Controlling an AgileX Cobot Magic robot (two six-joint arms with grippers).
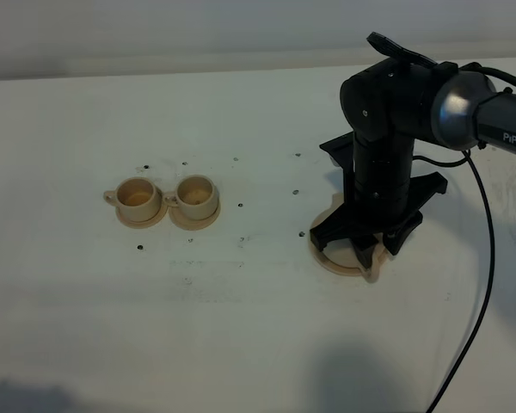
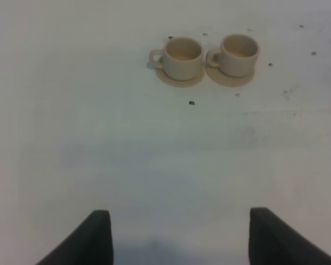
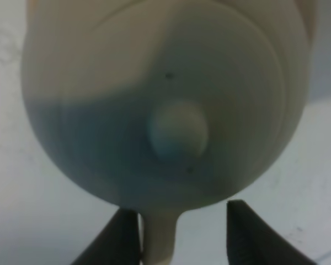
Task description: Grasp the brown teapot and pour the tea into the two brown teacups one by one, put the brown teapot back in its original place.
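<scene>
teapot stands upright on its saucer, well right of the cups. its handle points into the right gripper, whose fingers are parted, one touching the handle and the other clear. spout points to the back left. left gripper spread, empty.

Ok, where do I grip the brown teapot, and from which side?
Grip the loop handle, coming down from above on that side of the brown teapot: it juts out thin from the round body and sits between the open jaws; the body looks too wide.
</scene>
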